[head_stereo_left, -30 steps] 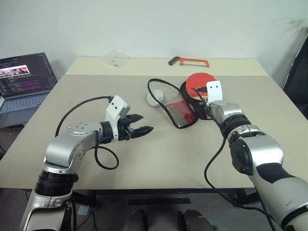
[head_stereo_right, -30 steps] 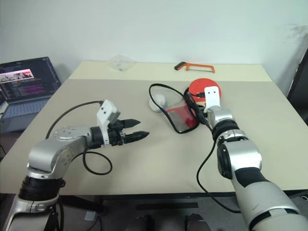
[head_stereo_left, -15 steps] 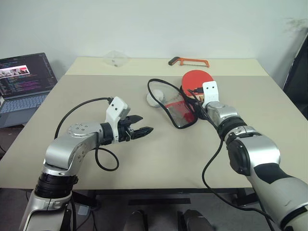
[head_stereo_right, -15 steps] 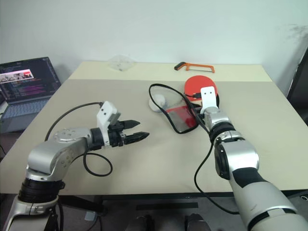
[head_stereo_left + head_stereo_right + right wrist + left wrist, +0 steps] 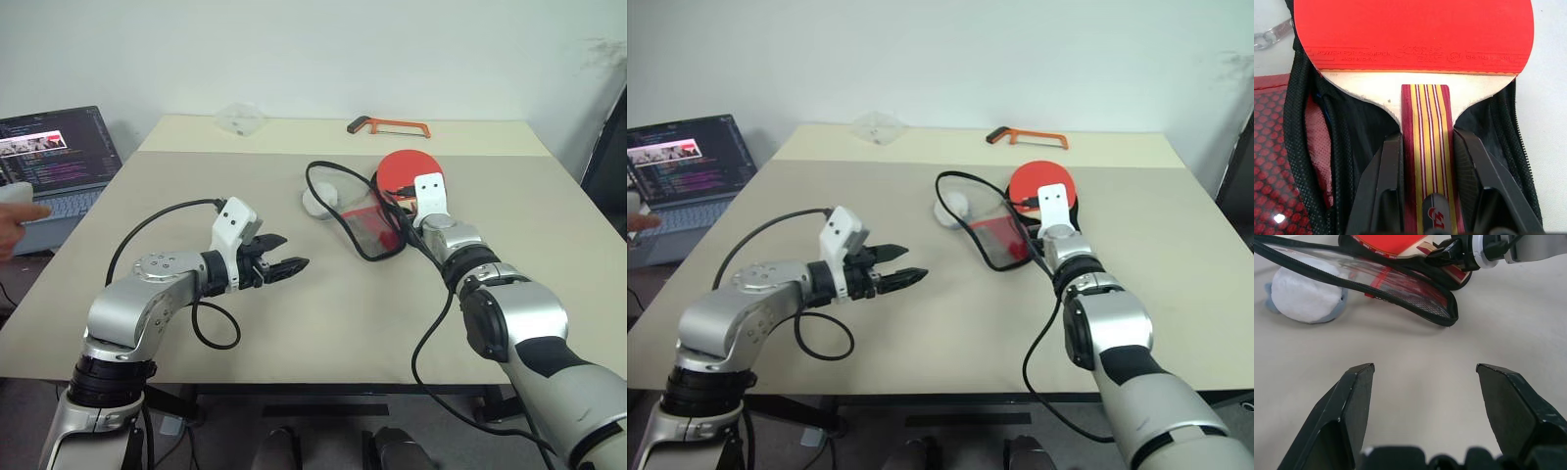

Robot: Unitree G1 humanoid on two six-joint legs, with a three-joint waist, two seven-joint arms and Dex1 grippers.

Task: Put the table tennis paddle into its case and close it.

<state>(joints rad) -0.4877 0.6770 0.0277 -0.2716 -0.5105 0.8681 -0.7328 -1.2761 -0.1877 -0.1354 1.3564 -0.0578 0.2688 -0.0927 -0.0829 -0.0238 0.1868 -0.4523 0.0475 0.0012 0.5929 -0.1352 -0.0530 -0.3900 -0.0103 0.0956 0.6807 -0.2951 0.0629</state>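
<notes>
- One table tennis paddle: my right gripper has its two black fingers clamped on either side of the striped wooden handle. The red rubber face points away from my wrist.
- One case, lying unzipped on the table. The paddle sits over the black half of it; the black fabric and zip edge show on both sides of the handle and under the blade.
- The case's other half, red with a dark mesh part, is folded open toward my left side, its zip edge curling up in a loop.
- My left gripper has its two fingers spread apart with nothing between them. It hovers over bare tabletop, well apart from the case and pointing toward it.
- One small white and grey round soft thing lies just beside the open flap of the case.
- One orange-framed hacksaw lies at the far edge of the table.
- One clear plastic item sits at the far edge too, nearer my left.
- One open laptop stands off the table to my left, with a person's hand at its keyboard.
</notes>
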